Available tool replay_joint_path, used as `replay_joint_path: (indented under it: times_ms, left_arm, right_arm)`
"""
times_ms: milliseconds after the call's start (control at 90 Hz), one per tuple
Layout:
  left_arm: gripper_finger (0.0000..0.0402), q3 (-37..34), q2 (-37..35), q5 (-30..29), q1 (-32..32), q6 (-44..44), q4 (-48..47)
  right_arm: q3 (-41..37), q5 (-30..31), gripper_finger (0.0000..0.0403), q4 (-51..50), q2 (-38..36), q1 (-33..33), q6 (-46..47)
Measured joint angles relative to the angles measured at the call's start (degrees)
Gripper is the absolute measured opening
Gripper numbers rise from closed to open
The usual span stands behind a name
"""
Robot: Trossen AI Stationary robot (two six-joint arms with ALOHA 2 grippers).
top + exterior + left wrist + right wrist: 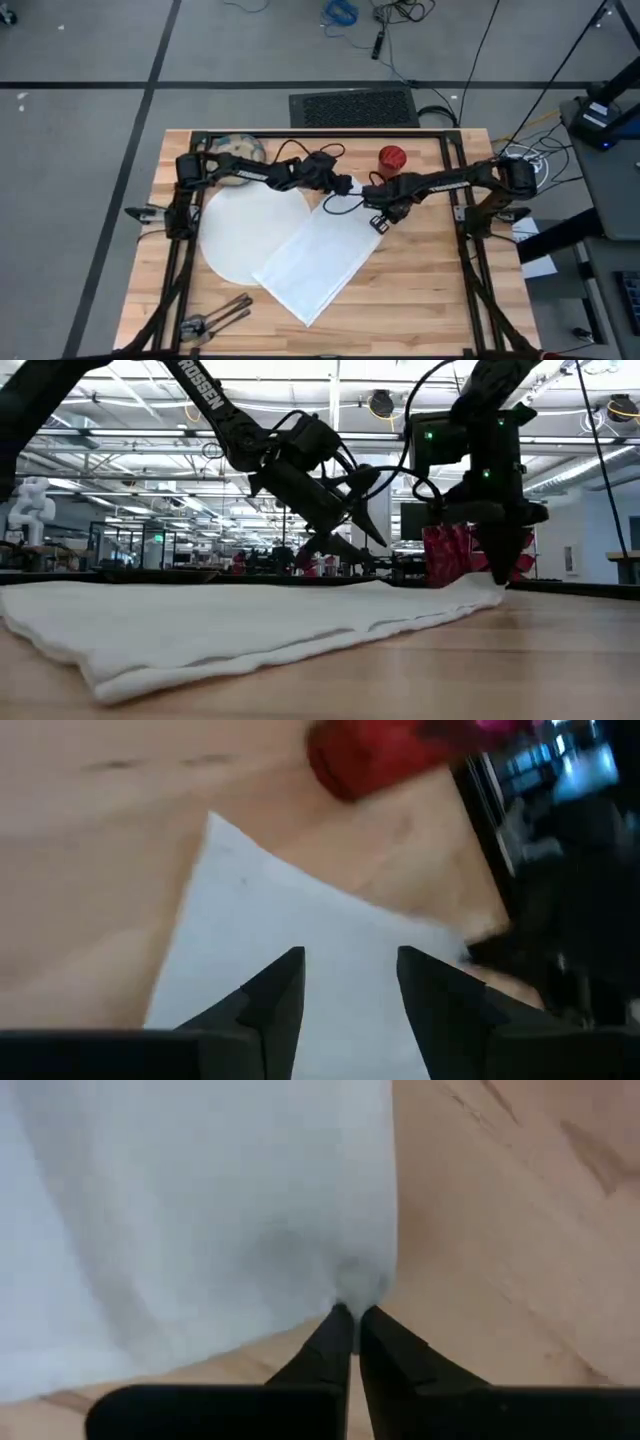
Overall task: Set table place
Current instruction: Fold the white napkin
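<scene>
Pale butcher-block planks make up the worktop (420,290), framed in black metal, and the white cloth napkin (318,258) lying across its middle is the thing to place everything else by. The napkin is a long rectangle set on a diagonal, its long axis running from near the middle of the worktop's near edge up toward the far-right, and one long side overlaps the edge of the large white plate (240,230), which sits just left of it.

Both arms stretch in horizontally from the sides and meet over the napkin's far end. The left gripper (343,186) hangs above the napkin's far corner, tilted down toward it; its jaws are spread apart with nothing between them, the cloth showing through the gap in the left wrist view. The right gripper (379,222) points down at the napkin's right-hand edge near that same far end, and its jaws are pinched tight on a small pucker of the cloth's edge, clear in the right wrist view.

Just beyond the napkin's far corner stands the small red cup (391,157), apart from the cloth. The speckled bowl (238,148) sits well to the left of the napkin's far end, partly under the left arm. The dark cutlery (214,318) lies left of the napkin's near end.
</scene>
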Motion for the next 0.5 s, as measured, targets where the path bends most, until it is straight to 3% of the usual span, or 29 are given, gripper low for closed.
replay_joint_path:
  times_ms: [178,500]
  left_arm:
    - [0.0148,0.00,0.00,-1.76,-0.11,-6.70,0.56]
    - [0.0148,0.00,0.00,-7.23,-2.16,-13.76,4.83]
  right_arm:
    - [0.00,1.28,0.0000,1.40,0.00,2.47,3.67]
    - [0.00,17.93,0.0000,5.01,-0.07,12.86,5.25]
